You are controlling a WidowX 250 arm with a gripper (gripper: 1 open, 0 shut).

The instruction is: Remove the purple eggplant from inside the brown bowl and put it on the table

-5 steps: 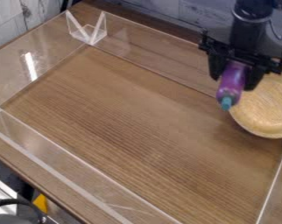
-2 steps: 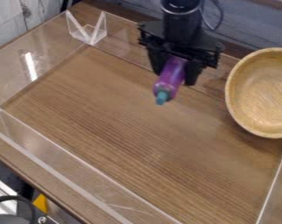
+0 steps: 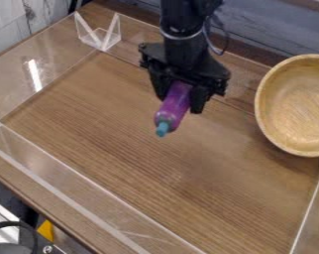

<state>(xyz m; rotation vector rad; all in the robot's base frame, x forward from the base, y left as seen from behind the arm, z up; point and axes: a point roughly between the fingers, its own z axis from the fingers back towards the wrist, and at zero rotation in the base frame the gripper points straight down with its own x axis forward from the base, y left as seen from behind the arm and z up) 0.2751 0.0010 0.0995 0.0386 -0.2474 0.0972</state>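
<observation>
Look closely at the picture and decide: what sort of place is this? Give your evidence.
Probably a robotics lab or test station: a black robot gripper holds a toy eggplant over a wood-grain tabletop edged by clear walls.

Even, fairly bright light; slightly soft detail.

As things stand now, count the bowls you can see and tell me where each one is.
1. The brown bowl is at the right edge of the picture, on the table; the view cuts off its right side.
</observation>
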